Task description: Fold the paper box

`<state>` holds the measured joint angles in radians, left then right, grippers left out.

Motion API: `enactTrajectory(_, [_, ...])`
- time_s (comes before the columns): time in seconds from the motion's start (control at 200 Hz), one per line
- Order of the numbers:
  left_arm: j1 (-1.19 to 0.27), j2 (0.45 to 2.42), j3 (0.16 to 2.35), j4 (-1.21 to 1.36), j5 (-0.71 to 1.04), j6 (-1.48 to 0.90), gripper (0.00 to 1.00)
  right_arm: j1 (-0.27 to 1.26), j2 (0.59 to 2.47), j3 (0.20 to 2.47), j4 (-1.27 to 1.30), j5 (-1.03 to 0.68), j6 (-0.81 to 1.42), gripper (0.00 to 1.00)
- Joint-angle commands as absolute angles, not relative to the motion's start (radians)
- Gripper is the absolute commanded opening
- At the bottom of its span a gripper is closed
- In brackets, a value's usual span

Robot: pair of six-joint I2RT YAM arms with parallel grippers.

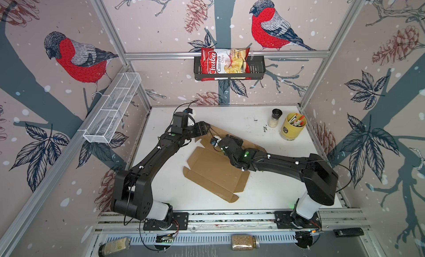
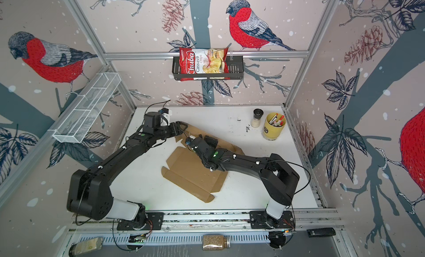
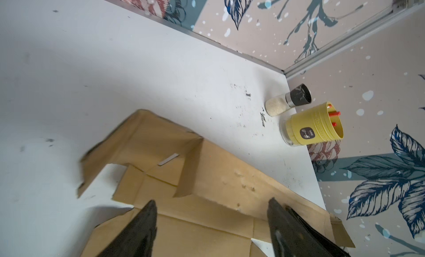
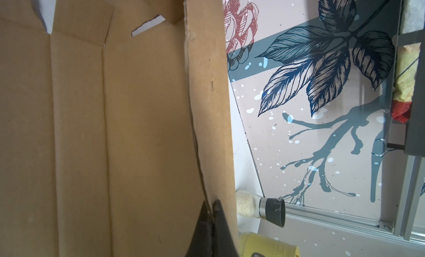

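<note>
Mid-table, paper box (image 1: 213, 173) lies far-left to near-right, right gripper (image 4: 210, 204) pinching its flap, left gripper (image 3: 212, 201) spread.

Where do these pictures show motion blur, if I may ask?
Left wrist view: the paper box has one flap smeared along its outer edge. Right wrist view: the cardboard creases are sharp. Both top views: crisp throughout.

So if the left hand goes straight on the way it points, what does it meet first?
Most likely the box: the open left hand points at its raised fold just ahead. How near it is cannot be judged from the wrist view.
</note>
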<state>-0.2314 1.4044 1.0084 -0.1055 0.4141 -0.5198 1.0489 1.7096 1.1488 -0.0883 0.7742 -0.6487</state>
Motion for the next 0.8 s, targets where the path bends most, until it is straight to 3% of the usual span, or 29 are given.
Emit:
enactTrajectory(0.0, [-0.187,1.311,0.882,-0.02,0.449,-0.561,0.87,1.049,1.724,1.146,-0.174,0.695,-0.624,0.0])
enactTrajectory(0.135, [-0.144,1.171,0.62,0.261,0.442,-0.712,0.96,1.043,1.721,1.143,-0.166,0.692,-0.63,0.0])
enactTrajectory(0.255, [-0.147,1.166,0.528,0.409,0.476,-0.807,0.96,1.039,1.72,1.14,-0.161,0.685,-0.631,0.0])
enactTrajectory(0.34, [-0.146,1.196,0.483,0.496,0.475,-0.842,0.92,1.038,1.727,1.139,-0.162,0.688,-0.632,0.0])
enactTrajectory(0.53, [-0.147,1.34,0.473,0.601,0.485,-0.846,0.71,1.04,1.724,1.147,-0.172,0.697,-0.626,0.0])
enactTrajectory(0.795, [-0.189,1.484,0.53,0.625,0.469,-0.861,0.73,1.042,1.727,1.141,-0.172,0.697,-0.623,0.0])
